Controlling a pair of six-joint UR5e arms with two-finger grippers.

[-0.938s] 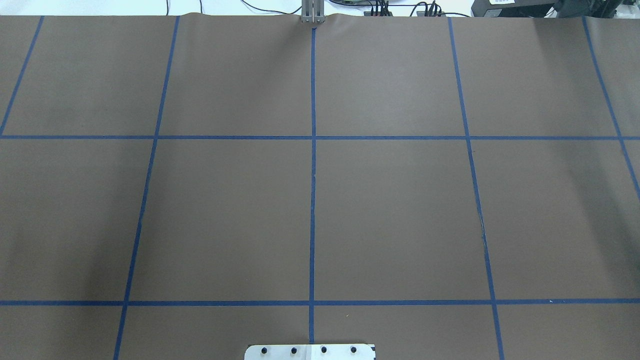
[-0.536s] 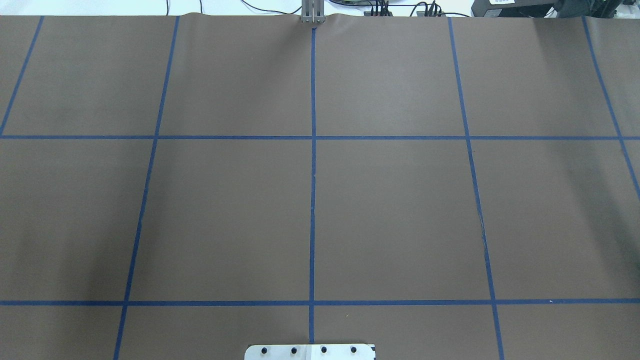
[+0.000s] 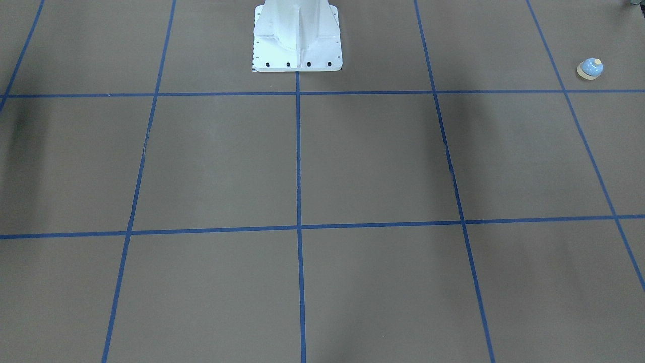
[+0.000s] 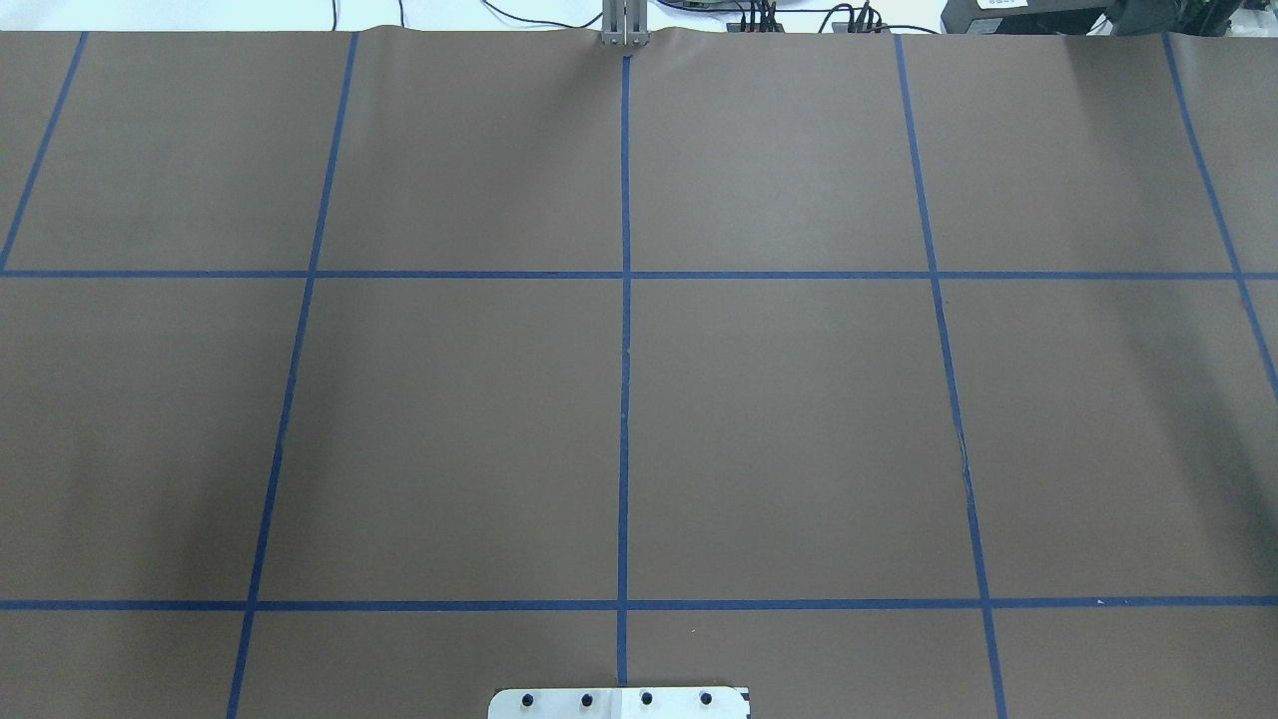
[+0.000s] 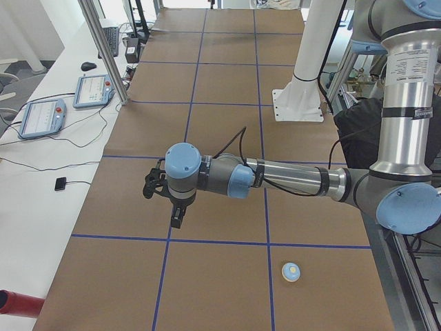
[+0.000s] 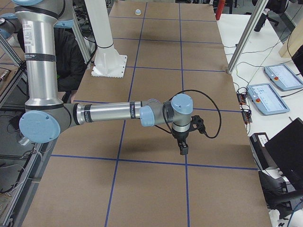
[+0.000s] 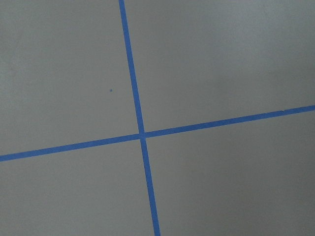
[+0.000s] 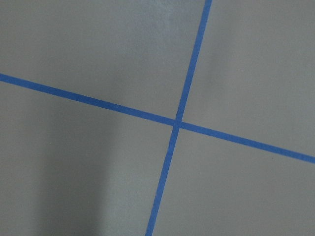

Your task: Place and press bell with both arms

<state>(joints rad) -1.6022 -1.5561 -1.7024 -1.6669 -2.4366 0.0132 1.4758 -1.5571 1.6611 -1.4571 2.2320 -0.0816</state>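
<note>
The bell [image 3: 589, 69], light blue with a cream base and button, stands upright on the brown paper at the robot's far left, level with the base. It also shows in the exterior left view [image 5: 291, 272] and, tiny, in the exterior right view [image 6: 138, 12]. The overhead view does not hold it. My left gripper [image 5: 176, 219] hangs above the table, pointing down, well apart from the bell and farther out from the robot. My right gripper [image 6: 183, 149] hangs likewise at the other end. I cannot tell whether either is open or shut. Both wrist views show only paper and tape.
The white bolted pedestal [image 3: 297, 35] stands mid-table at the robot's edge. Blue tape [image 4: 625, 300] marks a grid on the paper. Teach pendants [image 5: 41, 117] lie on the white side bench beside aluminium posts [image 5: 103, 48]. A red cylinder [image 5: 17, 303] lies at the near corner.
</note>
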